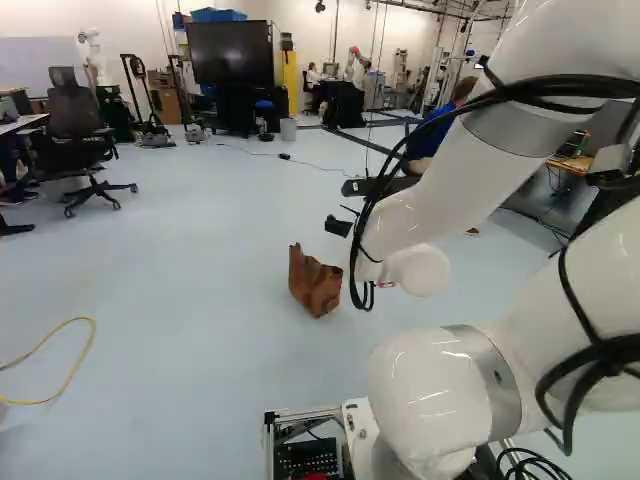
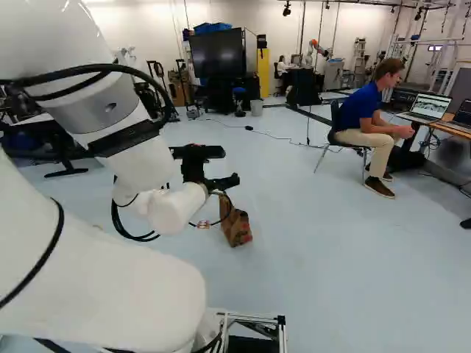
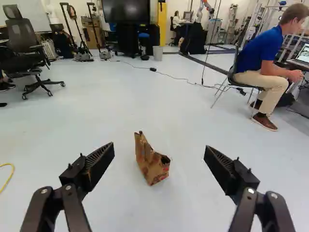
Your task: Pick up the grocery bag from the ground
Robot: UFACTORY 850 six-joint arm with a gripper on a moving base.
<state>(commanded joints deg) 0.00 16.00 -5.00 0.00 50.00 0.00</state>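
My gripper [image 2: 225, 167] hangs in the air above the floor in the right base view, on the near side of the grocery bag [image 2: 235, 226]. The bag [image 1: 315, 284], small, brown and creased, rests on the pale floor, one side rising higher than the other. From the wrist, my gripper [image 3: 159, 157] has its two black fingers spread wide with nothing held. Ahead of them, the bag [image 3: 152, 166] shows in line with the gap, a little toward one finger, touching neither. Its underside is hidden.
A yellow cable [image 1: 70, 375] curves over the floor at the left of the left base view. Farther off are an office chair [image 1: 75, 135], a large screen [image 1: 232, 52] and a thin floor cable [image 2: 276, 135]. Another robot [image 2: 316, 50] stands at the back.
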